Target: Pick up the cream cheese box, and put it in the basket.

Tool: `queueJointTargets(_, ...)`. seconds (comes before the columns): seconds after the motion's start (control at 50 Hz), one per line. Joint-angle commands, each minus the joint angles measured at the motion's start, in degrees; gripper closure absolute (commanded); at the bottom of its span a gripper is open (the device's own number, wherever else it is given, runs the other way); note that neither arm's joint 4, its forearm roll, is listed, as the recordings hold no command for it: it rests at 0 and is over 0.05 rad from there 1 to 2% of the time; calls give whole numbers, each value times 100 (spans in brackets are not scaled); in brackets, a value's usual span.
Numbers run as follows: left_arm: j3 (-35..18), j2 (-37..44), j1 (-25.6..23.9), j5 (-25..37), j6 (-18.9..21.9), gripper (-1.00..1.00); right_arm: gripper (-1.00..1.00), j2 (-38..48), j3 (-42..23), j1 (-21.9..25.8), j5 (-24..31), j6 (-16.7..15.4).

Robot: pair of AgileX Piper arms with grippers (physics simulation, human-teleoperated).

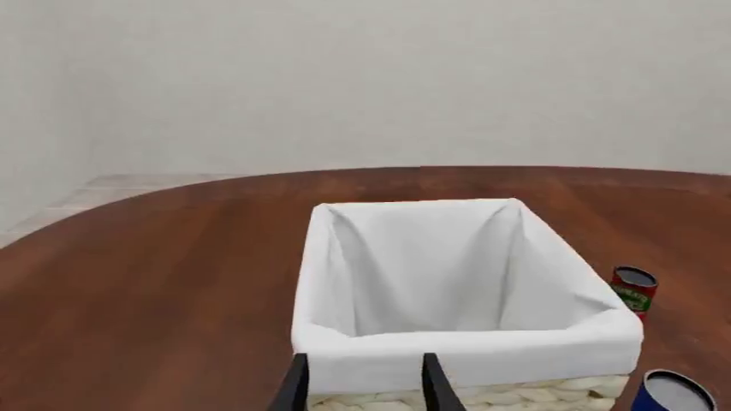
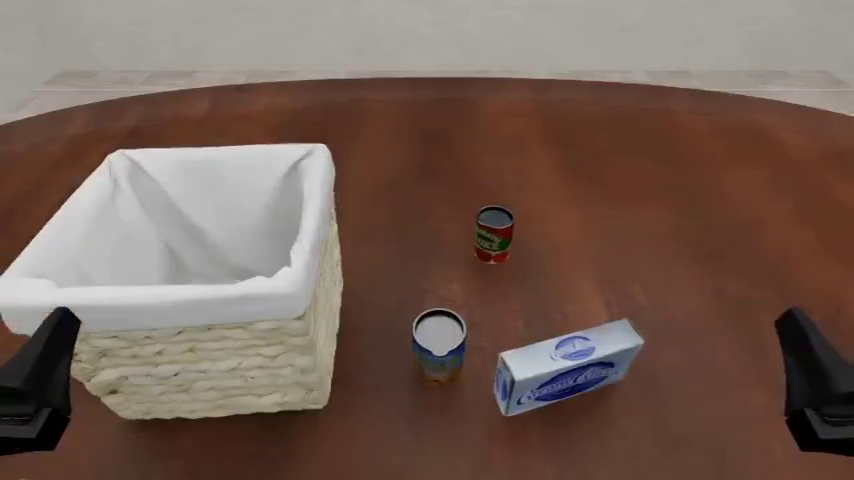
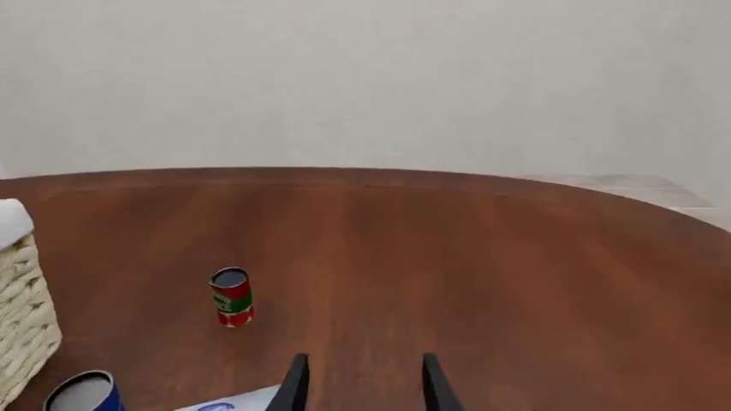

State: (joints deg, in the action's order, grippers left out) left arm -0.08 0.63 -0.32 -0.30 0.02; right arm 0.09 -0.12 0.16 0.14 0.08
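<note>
Lying right of the basket (image 2: 200,290), the cream cheese box (image 2: 570,366) shows whole only in front view; 2 cans (image 2: 439,345) stand between. Both grippers' fingers (image 1: 363,387) (image 3: 363,385) are spread, holding nothing.

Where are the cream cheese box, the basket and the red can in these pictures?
cream cheese box (image 2: 571,377): front view, on its blue-printed front face.
basket (image 2: 200,362): front view, on its woven near wall.
red can (image 2: 493,238): front view, on its label side.
</note>
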Motion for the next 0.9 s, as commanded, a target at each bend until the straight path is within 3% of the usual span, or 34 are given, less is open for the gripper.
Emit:
queueJointTargets(0.02, -22, -53, 64, 52, 5, -100, -100, -2, -38, 6, 4, 41)
queueJointTargets(0.2, -107, -45, -41, 140, -54, -100, -100, -6, -88, 34, 42, -36)
queueJointTargets(0.28, -398, 275, -286, 160, -52, -100, -100, -7, -100, 31, 44, -74)
queueJointTargets(0.54, -2012, 1533, -826, 366, 253, -100, -100, -7, -122, 3, 91, -211)
queueJointTargets(0.64, -2533, 2007, -1240, 515, 175, -100, -100, -6, -91, 35, 115, -233)
queueJointTargets(0.74, -3100, 2471, -1412, 653, 556, -100, -100, 0, -90, 25, 161, -258)
queueJointTargets(0.78, -3423, 2504, -1489, 863, 535, -100, -100, 0, -76, -12, 156, -244)
queueJointTargets(0.9, -4198, 2920, -2029, 1268, 956, -100, -100, 150, -20, 12, 37, -286)
